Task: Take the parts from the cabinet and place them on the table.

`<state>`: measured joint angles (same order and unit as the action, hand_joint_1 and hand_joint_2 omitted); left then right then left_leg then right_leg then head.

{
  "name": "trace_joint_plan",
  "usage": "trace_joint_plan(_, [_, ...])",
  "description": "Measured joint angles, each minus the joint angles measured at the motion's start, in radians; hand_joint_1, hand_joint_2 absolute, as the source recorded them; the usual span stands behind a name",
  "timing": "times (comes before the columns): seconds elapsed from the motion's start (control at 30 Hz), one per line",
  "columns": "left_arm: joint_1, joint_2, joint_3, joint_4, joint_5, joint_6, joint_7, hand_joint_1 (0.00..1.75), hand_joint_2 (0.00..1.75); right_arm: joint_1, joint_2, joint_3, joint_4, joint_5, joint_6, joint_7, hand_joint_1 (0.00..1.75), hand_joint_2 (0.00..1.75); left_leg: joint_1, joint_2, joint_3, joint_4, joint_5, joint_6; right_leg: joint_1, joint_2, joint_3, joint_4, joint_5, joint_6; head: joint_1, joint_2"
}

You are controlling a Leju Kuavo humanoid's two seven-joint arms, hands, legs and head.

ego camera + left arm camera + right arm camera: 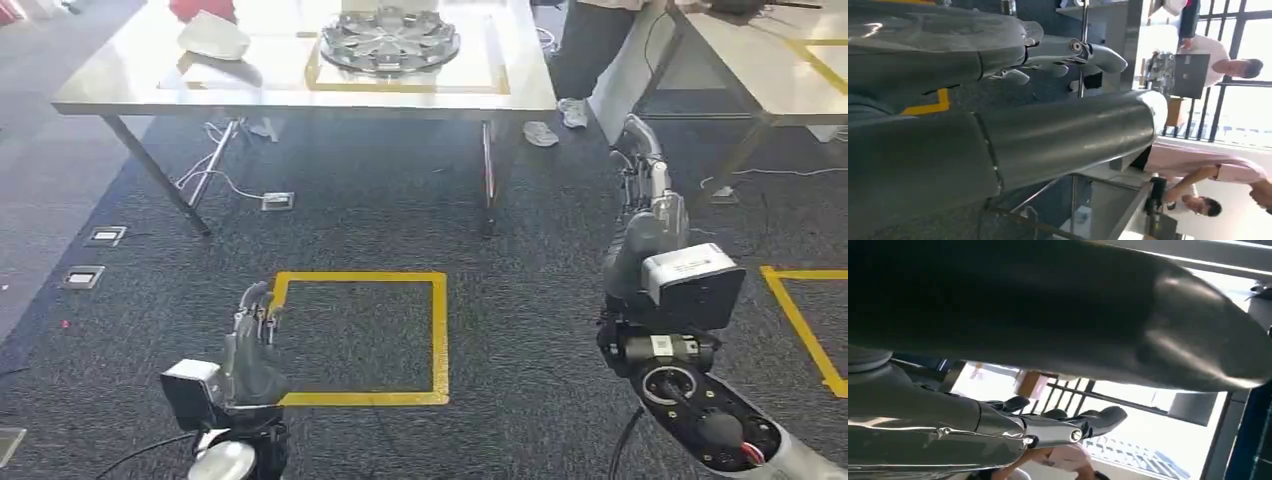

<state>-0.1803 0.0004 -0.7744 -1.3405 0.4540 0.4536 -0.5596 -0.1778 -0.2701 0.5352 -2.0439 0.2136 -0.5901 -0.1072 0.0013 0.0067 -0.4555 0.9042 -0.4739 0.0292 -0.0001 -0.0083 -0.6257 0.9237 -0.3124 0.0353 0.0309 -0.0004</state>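
A silver wheel cover lies on the white table ahead, inside a yellow taped frame. A white curved part rests on the same table to its left. My left hand is low at the left over the dark carpet, fingers straight and apart, holding nothing. Its thick thumb and darker fingers look empty in the left wrist view. My right hand is raised at the right, short of the table, fingers extended and empty. The right wrist view shows its fingers bare too.
A yellow taped square marks the carpet between my arms. Floor sockets and cables lie under the table's left side. A second table stands at the right, and a person's shoes are between the tables. People stand near windows.
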Motion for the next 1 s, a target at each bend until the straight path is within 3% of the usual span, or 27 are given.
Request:
trace_joint_plan(0.03, [0.000, 0.000, 0.000, 0.000, 0.000, 0.000, 0.000, 0.00, 0.00, 0.001, 0.000, 0.000, 0.000, 0.000, 0.000, 0.000, 0.00, 0.00, 0.000, 0.002, -0.012, 0.000, 0.012, 0.005, -0.005, 0.004, -0.011, 0.023, -0.048, 0.007, -0.004, 0.000])
trace_joint_plan(0.07, [-0.001, 0.000, 0.000, 0.000, 0.000, 0.000, 0.000, 0.00, 0.00, 0.001, -0.002, -0.001, 0.000, 0.000, 0.000, 0.001, 0.00, 0.00, 0.001, 0.003, -0.027, 0.001, 0.024, 0.015, -0.007, 0.005, -0.028, 0.083, -0.120, 0.013, 0.007, 0.000])
trace_joint_plan(0.1, [0.000, 0.000, 0.000, 0.000, 0.000, 0.000, 0.000, 0.00, 0.00, 0.002, -0.002, -0.001, 0.000, 0.000, 0.000, 0.001, 0.00, 0.00, 0.001, 0.003, -0.042, 0.001, 0.036, 0.015, -0.010, 0.005, -0.048, 0.168, -0.188, 0.020, 0.016, 0.000])
trace_joint_plan(0.13, [0.000, 0.000, 0.000, 0.000, 0.000, 0.000, 0.001, 0.00, 0.00, 0.003, -0.002, -0.001, 0.000, 0.000, 0.000, 0.001, 0.00, 0.00, 0.001, 0.004, -0.059, 0.001, 0.049, 0.014, -0.011, 0.005, -0.065, 0.256, -0.238, 0.025, 0.017, 0.000])
trace_joint_plan(0.17, [0.001, 0.000, 0.000, 0.000, 0.000, 0.000, 0.001, 0.00, 0.00, 0.004, -0.003, -0.001, 0.000, 0.000, 0.000, 0.001, 0.00, 0.00, 0.001, 0.004, -0.076, 0.002, 0.061, 0.013, -0.012, 0.005, -0.073, 0.322, -0.254, 0.029, 0.021, 0.000])
trace_joint_plan(0.2, [0.002, 0.000, 0.000, 0.000, 0.000, 0.000, 0.002, 0.00, 0.00, 0.004, -0.003, -0.001, 0.000, 0.000, 0.000, 0.001, 0.00, 0.00, 0.001, 0.004, -0.092, 0.003, 0.073, 0.011, -0.014, 0.005, -0.068, 0.355, -0.235, 0.032, 0.027, 0.000])
trace_joint_plan(0.23, [0.003, 0.000, 0.000, 0.000, 0.001, 0.000, 0.003, 0.00, 0.00, 0.004, -0.003, -0.001, 0.000, 0.000, 0.000, 0.001, 0.00, 0.00, 0.001, 0.004, -0.110, 0.005, 0.085, 0.008, -0.017, 0.005, -0.042, 0.347, -0.191, 0.034, 0.031, 0.000])
trace_joint_plan(0.27, [0.004, 0.000, 0.000, 0.000, 0.001, 0.000, 0.003, 0.00, 0.00, 0.004, -0.003, -0.001, 0.000, 0.000, 0.000, 0.001, 0.00, 0.00, 0.002, 0.004, -0.127, 0.008, 0.095, 0.004, -0.019, 0.005, 0.002, 0.299, -0.145, 0.035, 0.035, 0.000])
trace_joint_plan(0.3, [0.004, 0.000, 0.000, 0.000, 0.001, 0.000, 0.003, 0.00, 0.00, 0.003, -0.003, -0.001, 0.000, 0.000, 0.000, 0.001, 0.00, 0.00, 0.003, 0.003, -0.141, 0.013, 0.105, 0.000, -0.020, 0.005, 0.066, 0.215, -0.121, 0.034, 0.037, 0.000])
trace_joint_plan(0.33, [0.004, 0.000, 0.000, -0.001, 0.000, 0.000, 0.003, 0.00, 0.00, 0.003, -0.003, -0.001, 0.000, 0.000, 0.000, 0.001, 0.00, 0.00, 0.004, 0.003, -0.149, 0.018, 0.112, -0.005, -0.020, 0.007, 0.142, 0.109, -0.136, 0.031, 0.042, 0.000])
trace_joint_plan(0.37, [0.003, 0.000, 0.000, -0.003, 0.001, 0.000, 0.003, 0.00, 0.00, 0.002, -0.003, -0.001, -0.002, 0.000, 0.000, 0.002, 0.00, 0.00, 0.000, 0.003, -0.155, 0.022, 0.119, -0.011, -0.012, 0.007, 0.201, 0.010, -0.178, 0.026, 0.050, 0.000])
trace_joint_plan(0.4, [0.003, 0.000, 0.000, -0.003, 0.000, 0.000, 0.003, 0.00, 0.00, 0.001, -0.003, -0.001, -0.005, 0.000, 0.000, 0.001, 0.00, 0.00, 0.001, 0.004, -0.157, 0.021, 0.129, -0.017, -0.011, 0.008, 0.223, -0.034, -0.195, 0.016, 0.047, 0.000])
trace_joint_plan(0.47, [0.002, 0.000, 0.000, -0.003, 0.002, 0.000, 0.002, 0.00, 0.00, 0.001, -0.004, -0.001, -0.005, 0.000, 0.000, 0.001, 0.00, 0.00, 0.005, 0.004, -0.161, 0.014, 0.150, -0.028, -0.004, 0.009, 0.205, -0.025, -0.185, 0.003, 0.045, 0.000])
trace_joint_plan(0.5, [0.003, 0.000, 0.000, -0.003, 0.002, 0.000, 0.002, 0.00, 0.00, 0.001, -0.005, -0.001, -0.005, -0.001, 0.000, 0.002, 0.00, 0.00, 0.001, 0.004, -0.166, 0.013, 0.151, -0.035, -0.011, 0.007, 0.196, -0.035, -0.176, -0.012, 0.043, 0.000])
trace_joint_plan(0.53, [0.004, 0.001, 0.000, -0.003, 0.004, 0.000, 0.002, 0.00, 0.00, -0.001, -0.005, 0.000, -0.005, -0.001, 0.001, 0.002, 0.00, 0.00, 0.006, -0.001, -0.175, 0.033, 0.123, -0.038, -0.014, 0.001, 0.190, -0.036, -0.167, -0.022, 0.036, 0.000])
trace_joint_plan(0.57, [0.004, 0.001, 0.000, -0.003, 0.005, 0.000, 0.002, 0.00, 0.00, -0.002, -0.005, 0.000, -0.005, -0.001, 0.001, 0.001, 0.00, 0.00, 0.006, -0.001, -0.194, 0.084, 0.063, -0.042, -0.014, 0.001, 0.178, -0.036, -0.159, -0.033, 0.027, 0.000])
trace_joint_plan(0.63, [0.005, 0.002, 0.000, -0.003, 0.008, 0.000, 0.001, 0.00, 0.00, -0.002, -0.005, 0.001, -0.005, -0.001, 0.000, 0.000, 0.00, 0.00, 0.007, -0.001, -0.246, 0.245, -0.057, -0.049, -0.014, 0.001, 0.153, -0.036, -0.138, -0.038, 0.011, 0.000])
trace_joint_plan(0.67, [0.006, 0.002, 0.000, -0.003, 0.009, 0.000, 0.000, 0.00, 0.00, -0.001, -0.005, 0.001, -0.005, -0.001, 0.000, 0.000, 0.00, 0.00, 0.007, -0.001, -0.267, 0.323, -0.080, -0.052, -0.014, 0.001, 0.139, -0.034, -0.127, -0.037, 0.005, 0.000])
trace_joint_plan(0.7, [0.007, 0.003, -0.001, -0.002, 0.010, 0.000, 0.000, 0.00, 0.00, -0.001, -0.005, 0.002, -0.004, -0.001, -0.001, 0.000, 0.00, 0.00, 0.008, -0.001, -0.273, 0.370, -0.064, -0.054, -0.013, 0.001, 0.126, -0.033, -0.117, -0.036, -0.002, 0.000])
trace_joint_plan(0.73, [0.007, 0.003, -0.001, -0.002, 0.010, 0.000, -0.001, 0.00, 0.00, 0.000, -0.005, 0.002, -0.004, -0.001, -0.004, -0.001, 0.00, 0.00, 0.009, -0.001, -0.259, 0.368, -0.026, -0.053, -0.014, 0.000, 0.119, -0.031, -0.110, -0.034, -0.007, 0.000])
trace_joint_plan(0.77, [0.007, 0.004, -0.001, -0.002, 0.011, -0.002, -0.002, 0.00, 0.00, 0.000, -0.005, 0.003, -0.004, -0.001, -0.005, -0.001, 0.00, 0.00, 0.010, -0.001, -0.224, 0.325, 0.013, -0.052, -0.014, 0.002, 0.108, -0.028, -0.102, -0.030, -0.011, 0.000])
trace_joint_plan(0.8, [0.006, 0.004, -0.001, -0.002, 0.011, -0.002, -0.003, 0.00, 0.00, 0.001, -0.005, 0.003, -0.004, -0.001, -0.006, -0.001, 0.00, 0.00, 0.011, -0.001, -0.169, 0.243, 0.042, -0.049, -0.014, 0.003, 0.098, -0.023, -0.097, -0.026, -0.013, 0.000])
trace_joint_plan(0.83, [0.005, 0.004, -0.001, -0.003, 0.011, -0.002, -0.004, 0.00, 0.00, 0.001, -0.005, 0.003, -0.005, -0.001, -0.006, -0.001, 0.00, 0.00, 0.012, -0.001, -0.101, 0.140, 0.051, -0.046, -0.015, 0.004, 0.093, -0.017, -0.095, -0.023, -0.013, 0.000])
trace_joint_plan(0.87, [0.004, 0.004, -0.001, -0.003, 0.011, -0.002, -0.004, 0.00, 0.00, 0.001, -0.005, 0.003, -0.005, -0.001, -0.007, -0.001, 0.00, 0.00, 0.009, -0.002, -0.043, 0.055, 0.026, -0.043, -0.009, 0.004, 0.083, -0.010, -0.095, -0.019, -0.016, 0.000])
trace_joint_plan(0.9, [0.003, 0.003, -0.001, -0.003, 0.011, -0.003, -0.005, 0.00, 0.00, -0.001, -0.005, 0.003, -0.005, -0.001, -0.008, -0.002, 0.00, 0.00, 0.006, -0.003, -0.032, 0.027, 0.016, -0.038, -0.009, 0.003, 0.079, -0.007, -0.092, -0.014, -0.015, 0.000])
trace_joint_plan(1.0, [0.005, 0.003, -0.001, -0.003, 0.011, -0.003, -0.008, 0.00, 0.00, 0.001, -0.006, 0.004, -0.005, -0.001, -0.010, -0.002, 0.00, 0.00, 0.005, -0.004, -0.043, 0.021, 0.016, -0.020, -0.009, 0.003, 0.071, -0.003, -0.078, 0.005, -0.005, 0.000])
